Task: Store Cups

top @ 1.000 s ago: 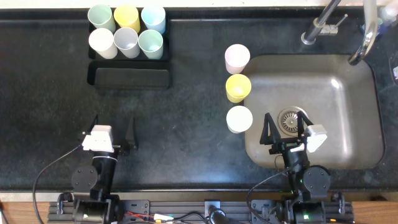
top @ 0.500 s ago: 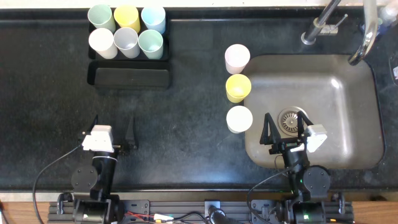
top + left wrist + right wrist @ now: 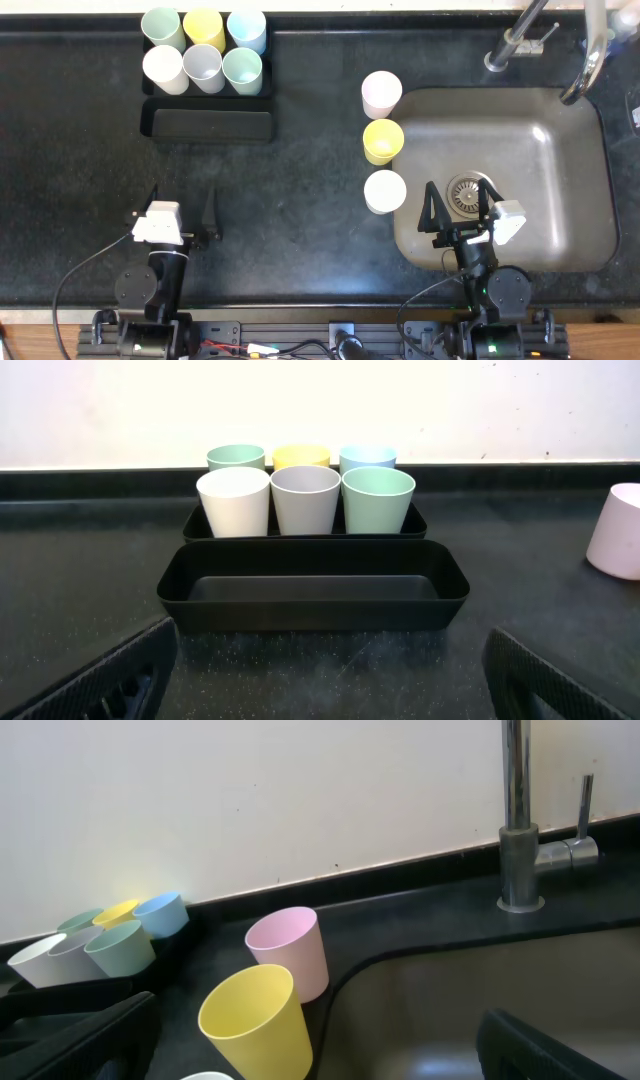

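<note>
Cups are seen in two groups on the dark desk (image 3: 300, 200). Three are lined up in a row along the rim of the sink (image 3: 560, 150), on its left side: a pink cup (image 3: 381, 93) farthest from the arms, a yellow cup (image 3: 383, 141) in the middle with its mouth turned up, and a white cup (image 3: 385, 191) nearest the arms. The three are set close together, and whether they touch cannot be told. Six cups (image 3: 204, 50) are held upright in a black tray (image 3: 262, 82) at the far left of the desk, packed in two rows of three: pale green, yellow and light blue behind, white, pale grey and green in front. An empty tray (image 3: 210, 125), also black and long, is placed just in front of the full one, on the side towards the arms. A tap (image 3: 515, 40) is mounted behind the sink. The left hand (image 3: 182, 205) is held low over bare desk, well apart from both trays and pointed at them, with its two fingers spread wide and nothing between them. The right hand (image 3: 458, 205) is held over the near left part of the sink, just beside the white cup, its fingers likewise parted and gripping nothing.
</note>
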`<control>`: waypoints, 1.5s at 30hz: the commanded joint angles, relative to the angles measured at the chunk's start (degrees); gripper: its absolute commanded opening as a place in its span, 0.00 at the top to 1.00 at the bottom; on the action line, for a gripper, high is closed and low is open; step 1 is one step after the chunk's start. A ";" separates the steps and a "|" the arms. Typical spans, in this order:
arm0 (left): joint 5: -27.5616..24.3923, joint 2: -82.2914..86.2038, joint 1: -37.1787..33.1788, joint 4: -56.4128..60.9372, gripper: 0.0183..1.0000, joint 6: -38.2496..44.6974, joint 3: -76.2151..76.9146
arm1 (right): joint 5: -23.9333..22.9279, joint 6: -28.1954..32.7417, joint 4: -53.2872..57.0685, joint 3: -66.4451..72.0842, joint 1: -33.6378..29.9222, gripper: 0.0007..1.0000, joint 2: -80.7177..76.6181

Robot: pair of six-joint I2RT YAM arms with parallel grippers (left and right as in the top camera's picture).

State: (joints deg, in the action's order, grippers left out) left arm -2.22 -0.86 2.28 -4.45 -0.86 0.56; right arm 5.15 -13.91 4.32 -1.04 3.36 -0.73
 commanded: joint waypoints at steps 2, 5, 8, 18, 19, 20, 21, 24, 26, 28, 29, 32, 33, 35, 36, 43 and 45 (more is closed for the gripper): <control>-0.70 0.70 0.35 -0.02 0.00 1.07 -0.11 | 0.37 -0.26 -0.39 0.76 -0.37 0.00 0.48; -0.66 0.70 0.31 -0.13 0.00 1.09 -0.11 | 0.35 -0.26 -0.39 0.76 -0.37 0.00 0.48; -0.68 -0.83 0.28 -0.39 0.00 1.07 0.28 | 0.37 -0.26 -0.39 0.76 -0.37 0.00 0.48; -26.84 -42.03 -2.27 -3.72 0.00 -8.90 31.45 | 0.35 -0.26 -0.39 0.76 -0.37 0.00 0.48; -30.49 -47.04 -2.27 -6.05 0.00 -10.54 37.68 | 0.37 -0.26 -0.39 0.76 -0.37 0.00 0.48; -33.33 -51.39 -2.21 -8.66 0.00 -11.78 43.36 | 0.37 -0.26 -0.39 0.76 -0.37 0.00 0.48; -36.83 -60.59 -1.18 -17.18 0.00 -13.33 56.22 | 0.37 -0.26 -0.39 0.76 -0.37 0.00 0.48; -33.51 -73.55 2.75 -30.60 0.00 -14.91 75.21 | 0.37 -0.26 -0.39 0.76 -0.37 0.00 0.48; -29.11 -82.07 6.86 -39.06 0.00 -16.24 87.78 | 0.37 -0.26 -0.39 0.76 -0.37 0.00 0.48; -23.34 -90.12 11.91 -46.58 0.00 -18.27 99.21 | 0.37 -0.26 -0.39 0.76 -0.37 0.00 0.48; -20.33 -94.25 14.67 -49.77 0.00 -19.78 104.65 | 0.37 -0.26 -0.39 0.76 -0.37 0.00 0.48; -13.51 -105.13 21.46 -55.58 0.00 -23.91 117.70 | 0.37 -0.26 -0.39 0.76 -0.37 0.00 0.48; -11.93 -108.26 23.08 -57.09 0.00 -25.27 121.28 | 0.37 -0.26 -0.39 0.76 -0.37 0.00 0.48; -9.46 -114.46 25.68 -60.30 0.00 -28.20 128.30 | 0.37 -0.26 -0.39 0.76 -0.37 0.00 0.48; -8.68 -116.72 26.45 -61.59 0.00 -29.22 130.84 | 0.37 -0.26 -0.39 0.76 -0.37 0.00 0.48; -5.62 -130.57 28.94 -70.49 0.00 -36.37 145.65 | 0.37 -0.26 -0.39 0.76 -0.37 0.00 0.48; -5.95 -133.22 29.09 -71.25 0.00 -37.64 147.80 | 0.37 -0.26 -0.39 0.76 -0.37 0.00 0.48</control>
State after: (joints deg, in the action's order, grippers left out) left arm -10.72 -131.26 31.27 -74.91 -33.47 143.41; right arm 5.19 -13.89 4.29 -1.04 3.36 -0.64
